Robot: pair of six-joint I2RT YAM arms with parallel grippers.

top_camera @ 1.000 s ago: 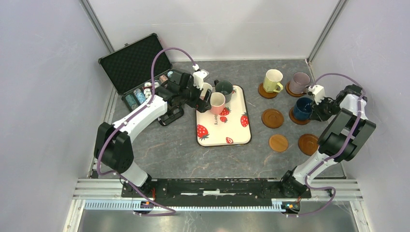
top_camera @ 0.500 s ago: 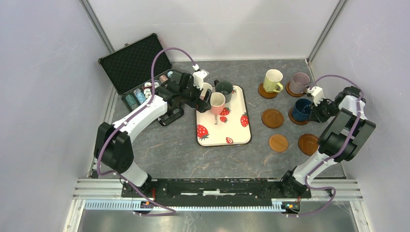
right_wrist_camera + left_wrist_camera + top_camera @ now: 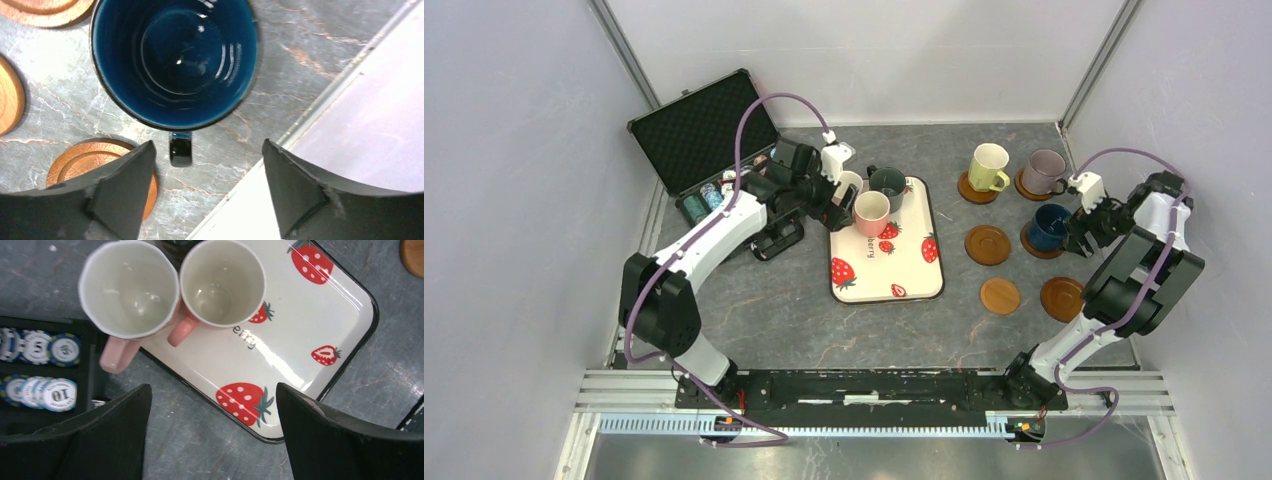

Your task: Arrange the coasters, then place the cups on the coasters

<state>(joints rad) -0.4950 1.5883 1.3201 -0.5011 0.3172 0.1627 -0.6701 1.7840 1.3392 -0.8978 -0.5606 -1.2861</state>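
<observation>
Fingers (image 3: pixel 120 195) of the right gripper (image 3: pixel 206 152) stand apart, empty, flanking the handle (image 3: pixel 180 149) of the glazed navy-blue ceramic mug (image 3: pixel 175 60), on a round brown wooden coaster (image 3: pixel 1030 243) near the table's (image 3: pixel 804 320) right edge. Left gripper (image 3: pixel 212 390) gapes wide over two pink ceramic mugs (image 3: pixel 222 282) at the strawberry-print tray's (image 3: pixel 320 305) far-left corner. We judge these rigid, slick, chip-prone: pinch the rim wall.

One camera above and behind me takes in the whole desk (image 3: pixel 804 320). My wrist cameras look down from close: left over the tray (image 3: pixel 320 305), right over the navy mug (image 3: pixel 175 60), both visible overhead too
</observation>
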